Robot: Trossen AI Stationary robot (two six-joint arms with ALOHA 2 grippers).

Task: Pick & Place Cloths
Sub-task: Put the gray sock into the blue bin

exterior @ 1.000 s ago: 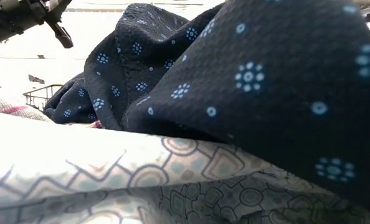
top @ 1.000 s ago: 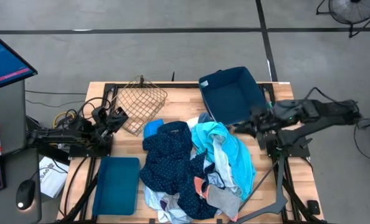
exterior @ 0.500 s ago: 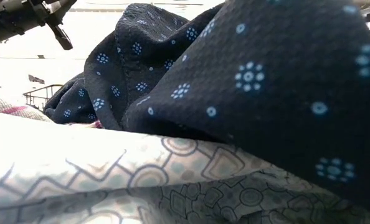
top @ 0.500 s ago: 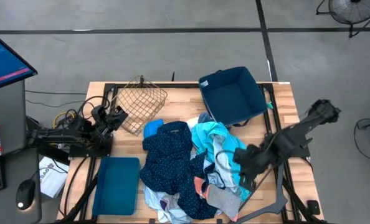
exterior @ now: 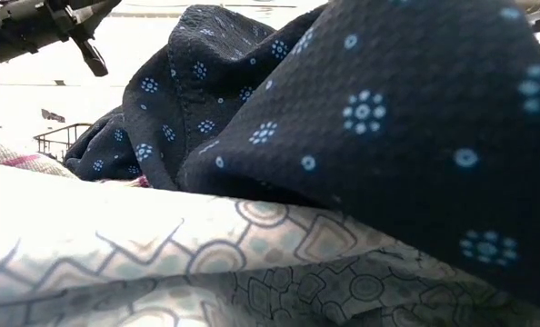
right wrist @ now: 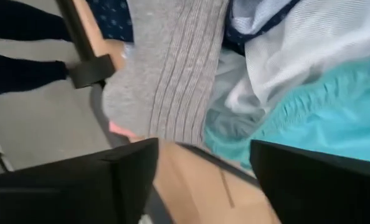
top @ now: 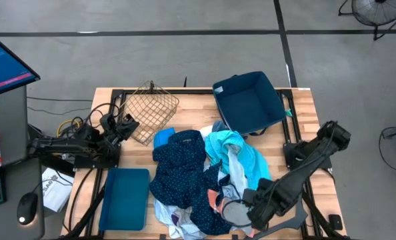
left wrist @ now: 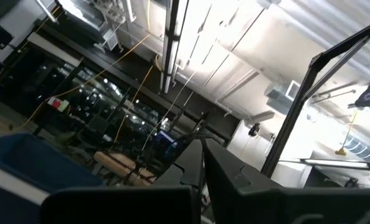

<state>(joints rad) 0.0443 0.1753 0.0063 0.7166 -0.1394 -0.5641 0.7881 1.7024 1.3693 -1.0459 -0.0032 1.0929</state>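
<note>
The cloths lie heaped in the middle of the table: a navy dotted one (top: 181,167) (exterior: 388,118), a turquoise one (top: 248,157) (right wrist: 322,118), a white mesh one (right wrist: 297,50) and a bright blue one (top: 163,138). A grey ribbed sock (top: 237,213) (right wrist: 166,81) lies at the heap's near right corner. My right gripper (top: 250,202) (right wrist: 203,180) hangs open just beside the sock and the turquoise hem, over bare wood, with nothing between its fingers. At the table's left edge my left gripper (top: 128,124) (left wrist: 200,168) is shut and raised.
A navy fabric bin (top: 248,103) stands at the far right. A wire basket (top: 151,110) stands at the far left. A teal tray (top: 125,197) lies near left. A dark frame bar (right wrist: 88,68) runs past the sock at the table's near right edge.
My right gripper has swung from beside the navy bin toward the table's near edge and come down at the heap's near right corner, by the grey sock. The cloths have not moved.
</note>
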